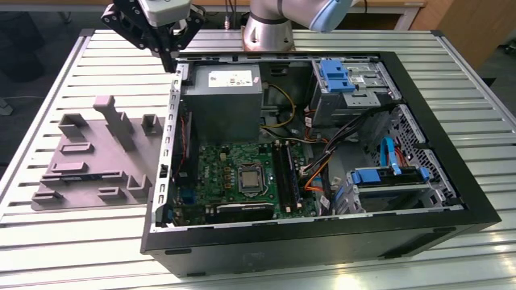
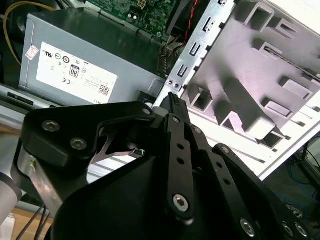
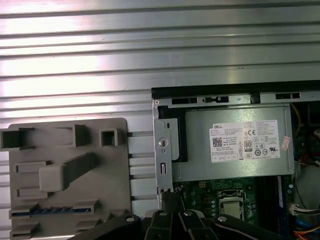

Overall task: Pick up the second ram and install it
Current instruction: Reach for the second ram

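The second ram [image 3: 50, 211] is a dark blue-green stick lying flat in a slot of the grey ridged fixture plate [image 3: 107, 185], near the plate's edge farthest from the power supply. In the exterior view the ram [image 1: 83, 177] shows as a thin dark strip low on the plate [image 1: 96, 136]. My gripper [image 1: 171, 60] hangs above the open computer case's back corner on the exterior view's left, over the case wall beside the power supply. Its fingers [image 2: 172, 102] are pressed together and hold nothing. The black memory slots [image 1: 282, 175] run along the motherboard next to the processor socket.
The open case [image 1: 451, 208] holds a power supply [image 1: 222, 96], drive bays with blue clips [image 1: 335, 75] and loose cables [image 1: 318, 163]. A thin metal case wall [image 1: 171, 133] stands between the fixture plate and the motherboard. Everything rests on a ribbed aluminium table [image 3: 150, 50].
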{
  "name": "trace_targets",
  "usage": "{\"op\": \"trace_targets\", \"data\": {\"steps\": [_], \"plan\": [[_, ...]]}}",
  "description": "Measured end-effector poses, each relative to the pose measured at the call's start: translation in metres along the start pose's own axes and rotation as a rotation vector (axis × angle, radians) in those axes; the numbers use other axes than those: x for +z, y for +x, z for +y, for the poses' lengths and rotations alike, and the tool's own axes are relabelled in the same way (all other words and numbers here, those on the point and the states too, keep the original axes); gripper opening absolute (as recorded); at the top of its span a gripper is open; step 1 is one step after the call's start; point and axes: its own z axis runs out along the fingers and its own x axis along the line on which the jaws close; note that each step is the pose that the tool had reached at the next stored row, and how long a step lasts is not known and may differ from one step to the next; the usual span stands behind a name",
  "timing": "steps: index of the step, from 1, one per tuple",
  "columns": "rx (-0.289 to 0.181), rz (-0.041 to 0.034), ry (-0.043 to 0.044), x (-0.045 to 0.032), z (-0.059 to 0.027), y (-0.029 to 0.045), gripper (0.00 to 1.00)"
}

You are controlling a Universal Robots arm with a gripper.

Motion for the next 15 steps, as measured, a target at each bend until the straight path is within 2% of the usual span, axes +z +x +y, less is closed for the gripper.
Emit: {"op": "trace_targets", "data": {"steps": [15], "plan": [[0.000,0.0006,0.0001,0.0003,-0.0004,0.0045,0.11]]}}
